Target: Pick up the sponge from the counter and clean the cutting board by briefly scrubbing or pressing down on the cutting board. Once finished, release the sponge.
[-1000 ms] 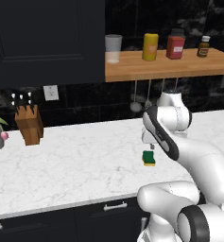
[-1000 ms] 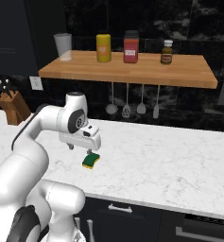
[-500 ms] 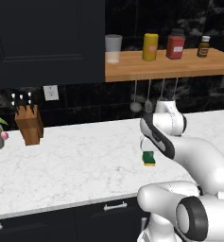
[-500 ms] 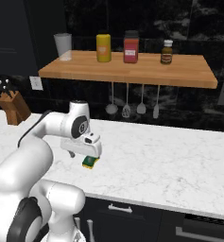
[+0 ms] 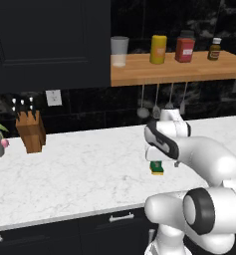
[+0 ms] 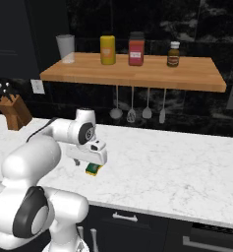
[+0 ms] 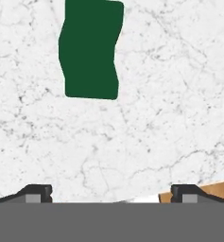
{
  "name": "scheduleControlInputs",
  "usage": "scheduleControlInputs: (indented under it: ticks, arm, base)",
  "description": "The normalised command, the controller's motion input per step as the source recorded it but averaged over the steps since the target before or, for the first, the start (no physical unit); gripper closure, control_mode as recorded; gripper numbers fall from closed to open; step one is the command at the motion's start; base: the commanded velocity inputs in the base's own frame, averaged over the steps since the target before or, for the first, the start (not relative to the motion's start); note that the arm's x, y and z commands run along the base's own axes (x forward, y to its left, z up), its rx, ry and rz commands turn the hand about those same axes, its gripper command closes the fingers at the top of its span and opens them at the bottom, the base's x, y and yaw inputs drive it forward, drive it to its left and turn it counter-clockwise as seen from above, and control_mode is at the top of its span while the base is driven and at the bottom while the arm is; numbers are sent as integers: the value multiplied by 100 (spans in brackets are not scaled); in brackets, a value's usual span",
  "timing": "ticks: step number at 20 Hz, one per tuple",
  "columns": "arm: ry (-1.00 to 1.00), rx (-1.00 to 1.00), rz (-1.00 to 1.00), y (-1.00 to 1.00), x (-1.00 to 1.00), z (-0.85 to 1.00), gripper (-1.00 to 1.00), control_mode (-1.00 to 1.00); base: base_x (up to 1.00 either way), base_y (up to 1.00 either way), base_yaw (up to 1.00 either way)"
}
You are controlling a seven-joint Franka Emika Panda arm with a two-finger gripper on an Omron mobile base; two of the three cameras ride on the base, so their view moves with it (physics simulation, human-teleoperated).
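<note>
Fingers [image 7: 111, 194] spread wide and empty over veined white marble counter [image 7: 179, 94], wavy-edged dark green sponge [image 7: 90, 49] just ahead.

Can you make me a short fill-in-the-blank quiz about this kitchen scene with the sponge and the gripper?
1. The sponge lies on the white marble ____.
2. In the hand view, the sponge's upper face is dark ____.
3. The gripper has its fingertips spread apart, so it is ____.
4. The yellow bottle stands on the wooden wall ____.

Missing words: counter; green; open; shelf
</note>
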Motion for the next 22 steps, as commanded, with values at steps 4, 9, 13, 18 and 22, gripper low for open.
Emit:
scheduleControlInputs:
  ticks: [4,9,13,18,22]
  arm:
    - [3,0,0,0,13,-13,-100,-100]
    - [0,0,0,4,23,-8,-100,-100]
    - [0,0,0,7,27,-20,-100,-100]
    - [0,0,0,2,27,-19,-100,-100]
    - [0,0,2,0,23,-20,-100,-100]
  base:
    - [0,0,0]
    - [0,0,0]
    - [0,0,0]
    - [0,0,0]
    - [0,0,0]
